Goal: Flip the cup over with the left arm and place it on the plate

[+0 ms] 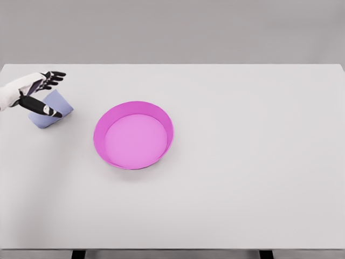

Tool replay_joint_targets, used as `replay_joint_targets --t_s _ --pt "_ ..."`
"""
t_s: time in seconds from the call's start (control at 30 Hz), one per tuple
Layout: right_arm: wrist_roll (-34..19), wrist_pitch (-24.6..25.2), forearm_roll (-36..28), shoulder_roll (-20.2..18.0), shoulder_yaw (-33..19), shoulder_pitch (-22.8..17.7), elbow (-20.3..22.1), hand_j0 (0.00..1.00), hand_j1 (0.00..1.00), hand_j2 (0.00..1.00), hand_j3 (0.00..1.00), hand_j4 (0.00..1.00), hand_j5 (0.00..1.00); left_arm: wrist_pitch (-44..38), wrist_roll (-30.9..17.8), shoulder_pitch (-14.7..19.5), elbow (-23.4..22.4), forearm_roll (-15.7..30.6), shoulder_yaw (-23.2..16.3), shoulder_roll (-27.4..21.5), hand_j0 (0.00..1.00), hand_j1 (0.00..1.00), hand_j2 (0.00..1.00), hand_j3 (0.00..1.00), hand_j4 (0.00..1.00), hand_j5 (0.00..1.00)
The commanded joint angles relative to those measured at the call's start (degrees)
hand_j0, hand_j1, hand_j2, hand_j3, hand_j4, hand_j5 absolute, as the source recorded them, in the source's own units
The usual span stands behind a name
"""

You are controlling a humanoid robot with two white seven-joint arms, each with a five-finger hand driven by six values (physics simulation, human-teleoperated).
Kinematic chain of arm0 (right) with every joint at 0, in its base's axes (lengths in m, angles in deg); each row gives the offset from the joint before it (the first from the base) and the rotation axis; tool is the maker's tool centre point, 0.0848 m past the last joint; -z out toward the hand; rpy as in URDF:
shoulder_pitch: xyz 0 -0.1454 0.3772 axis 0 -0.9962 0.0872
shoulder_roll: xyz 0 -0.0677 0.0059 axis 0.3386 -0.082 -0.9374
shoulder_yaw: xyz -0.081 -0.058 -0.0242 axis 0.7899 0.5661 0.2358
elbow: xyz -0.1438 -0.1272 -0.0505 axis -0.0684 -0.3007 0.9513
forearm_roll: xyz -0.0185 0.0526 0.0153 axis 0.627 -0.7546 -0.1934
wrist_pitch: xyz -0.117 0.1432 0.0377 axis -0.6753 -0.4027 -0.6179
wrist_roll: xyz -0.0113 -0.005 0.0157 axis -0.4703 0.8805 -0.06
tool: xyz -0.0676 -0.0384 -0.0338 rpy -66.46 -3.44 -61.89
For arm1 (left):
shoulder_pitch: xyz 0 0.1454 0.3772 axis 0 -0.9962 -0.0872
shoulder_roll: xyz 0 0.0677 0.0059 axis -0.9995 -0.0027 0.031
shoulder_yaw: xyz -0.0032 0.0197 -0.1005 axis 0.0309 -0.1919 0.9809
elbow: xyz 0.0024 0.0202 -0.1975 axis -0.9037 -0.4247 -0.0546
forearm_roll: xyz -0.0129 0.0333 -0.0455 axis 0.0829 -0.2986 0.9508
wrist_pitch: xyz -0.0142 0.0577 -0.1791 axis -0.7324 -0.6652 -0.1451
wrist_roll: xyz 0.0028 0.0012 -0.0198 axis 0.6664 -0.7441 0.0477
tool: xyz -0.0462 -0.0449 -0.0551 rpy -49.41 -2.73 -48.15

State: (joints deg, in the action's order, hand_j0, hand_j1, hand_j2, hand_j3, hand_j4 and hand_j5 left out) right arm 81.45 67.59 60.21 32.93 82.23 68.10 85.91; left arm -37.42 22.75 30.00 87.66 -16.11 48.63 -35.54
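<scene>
On the white counter (242,178), left of the middle, sits the pink plate (133,135). Farther back near the left edge, the lavender cup (54,109) lies tilted, apart from the plate, the left hand (39,90) straddling it with fingers spread.

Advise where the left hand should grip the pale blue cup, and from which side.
Grip the pale blue cup across its side wall, coming from the left. It sits tilted on the white table, left of the magenta round plate. The left hand already brackets it, thumb in front, fingers behind; whether they touch is unclear.
</scene>
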Motion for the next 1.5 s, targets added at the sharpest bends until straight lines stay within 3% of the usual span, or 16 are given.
replay_joint_targets --t_s 0.0,0.57,1.13,1.23,1.3,1.4,1.47 --pt "0.0 0.0 0.0 0.0 0.0 0.0 0.0 1.00 1.00 1.00 1.00 1.00 1.00 0.0 0.0 0.0 -0.9 0.1 -0.3 0.3 1.00 1.00 1.00 1.00 1.00 1.00" --pt "0.0 0.0 0.0 0.0 0.0 0.0 0.0 1.00 1.00 1.00 1.00 1.00 1.00 0.0 0.0 1.4 -6.0 -1.0 -0.2 0.5 1.00 1.00 1.00 1.00 1.00 1.00" --pt "0.0 0.0 0.0 0.0 0.0 0.0 0.0 1.00 1.00 1.00 1.00 1.00 1.00 0.0 0.0 2.5 -9.9 -2.9 -1.0 3.8 0.99 0.99 0.99 0.99 0.99 0.99" --pt "0.0 0.0 0.0 0.0 0.0 0.0 0.0 1.00 1.00 1.00 1.00 1.00 1.00 0.1 0.0 2.5 -10.0 -2.8 -1.0 3.9 0.81 0.81 0.81 0.81 0.81 0.81" --pt "0.0 0.0 0.0 0.0 0.0 0.0 0.0 1.00 1.00 1.00 1.00 1.00 1.00 0.1 0.0 2.5 -10.0 -2.8 -1.0 3.9 0.77 0.77 0.77 0.77 0.77 0.77" --pt "0.0 0.0 0.0 0.0 0.0 0.0 0.0 1.00 1.00 1.00 1.00 1.00 1.00 0.1 0.0 2.5 -9.9 -2.4 -1.0 3.8 0.60 0.60 0.60 0.60 0.60 0.60" --pt "0.0 -0.1 0.0 0.0 0.0 0.0 0.0 1.00 1.00 1.00 1.00 1.00 1.00 0.2 0.0 2.5 -10.0 -2.5 -1.0 3.9 0.59 0.59 0.59 0.59 0.59 0.59"
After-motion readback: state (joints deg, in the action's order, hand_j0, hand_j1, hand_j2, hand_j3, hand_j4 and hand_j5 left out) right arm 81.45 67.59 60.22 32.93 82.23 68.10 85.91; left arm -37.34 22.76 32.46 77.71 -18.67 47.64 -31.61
